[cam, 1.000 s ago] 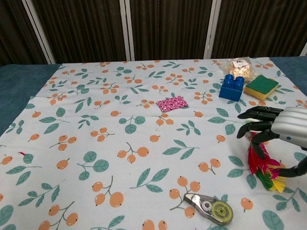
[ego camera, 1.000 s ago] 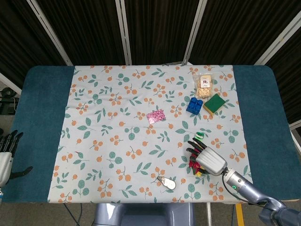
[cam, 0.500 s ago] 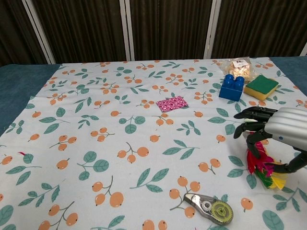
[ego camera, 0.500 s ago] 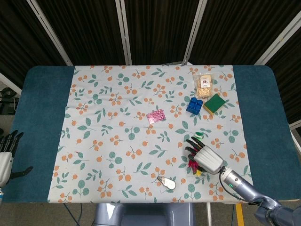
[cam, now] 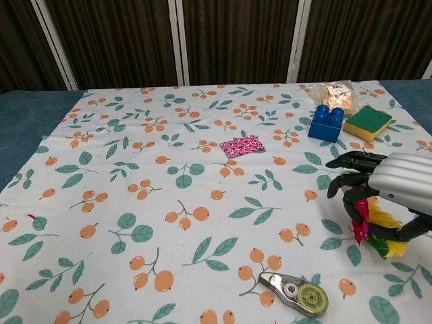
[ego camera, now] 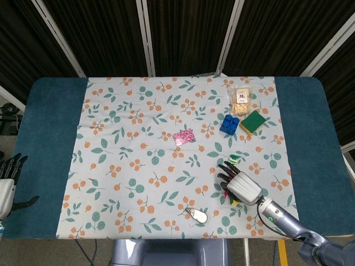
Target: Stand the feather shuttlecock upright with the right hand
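Observation:
The feather shuttlecock [cam: 373,225] has red, pink, yellow and green feathers that stick out below my right hand [cam: 388,181]. The hand's dark fingers curl around it and its feathers hang just above the cloth. In the head view the right hand [ego camera: 239,183] covers most of the shuttlecock [ego camera: 228,194]; a green-and-white bit shows by the fingertips. My left hand [ego camera: 8,180] hangs off the table's left edge, fingers apart and holding nothing.
A correction tape dispenser [cam: 297,291] lies close in front of the right hand. A blue brick [cam: 325,123], a green-and-yellow sponge [cam: 368,122] and a snack bag [cam: 335,96] sit at the back right. A pink wrapper [cam: 241,145] lies mid-cloth.
The right hand has closed around the shuttlecock and shifted slightly left. The feathers have not risen. The left hand has not moved.

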Robot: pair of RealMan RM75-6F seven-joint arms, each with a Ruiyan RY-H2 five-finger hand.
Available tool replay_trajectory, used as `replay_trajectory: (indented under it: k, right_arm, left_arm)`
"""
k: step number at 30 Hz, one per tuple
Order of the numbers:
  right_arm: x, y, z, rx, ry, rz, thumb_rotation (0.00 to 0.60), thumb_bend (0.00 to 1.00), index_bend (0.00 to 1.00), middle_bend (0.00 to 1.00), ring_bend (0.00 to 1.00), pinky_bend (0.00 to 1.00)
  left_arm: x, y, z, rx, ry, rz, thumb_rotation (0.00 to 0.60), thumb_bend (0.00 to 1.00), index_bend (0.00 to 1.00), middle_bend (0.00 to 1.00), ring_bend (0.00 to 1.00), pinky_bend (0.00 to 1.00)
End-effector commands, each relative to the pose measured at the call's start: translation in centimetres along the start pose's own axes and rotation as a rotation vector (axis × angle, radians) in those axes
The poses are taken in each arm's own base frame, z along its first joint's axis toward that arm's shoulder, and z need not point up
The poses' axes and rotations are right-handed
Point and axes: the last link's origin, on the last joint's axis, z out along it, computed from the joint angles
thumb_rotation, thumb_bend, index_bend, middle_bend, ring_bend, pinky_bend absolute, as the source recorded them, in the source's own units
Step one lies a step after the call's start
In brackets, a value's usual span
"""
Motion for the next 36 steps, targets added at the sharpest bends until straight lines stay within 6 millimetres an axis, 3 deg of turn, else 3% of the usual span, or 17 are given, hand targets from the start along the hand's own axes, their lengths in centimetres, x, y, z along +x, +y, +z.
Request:
replay_trajectory:
  k: [1, 19, 36]
  right_arm:
    - [0.0, -0.1, 0.0, 0.003, 0.001, 0.001, 0.6, 0.38, 0.62, 0.24, 0.0, 0.0]
    - [1.4, -0.9, 0.6, 0.04, 0.033, -0.008, 0.6, 0.41, 0.63, 0.25, 0.0, 0.0]
    - [6.1, -0.7, 1.6, -0.068, 0.12, 0.109, 0.6, 0.41, 0.65, 0.27, 0.0, 0.0]
  left_arm:
    - [0.0, 0.0, 0.0, 0.0, -0.001, -0.001, 0.6, 0.11, 0.0, 0.0, 0.0, 0.0]
    - [-0.1, 0.1, 0.0, -0.003, -0.004, 0.003, 0.6, 0.11, 0.0, 0.0, 0.0, 0.0]
    - [-0.1, 0.0, 0.1, -0.001, 0.002, 0.007, 0.6, 0.11, 0.0, 0.0, 0.0, 0.0]
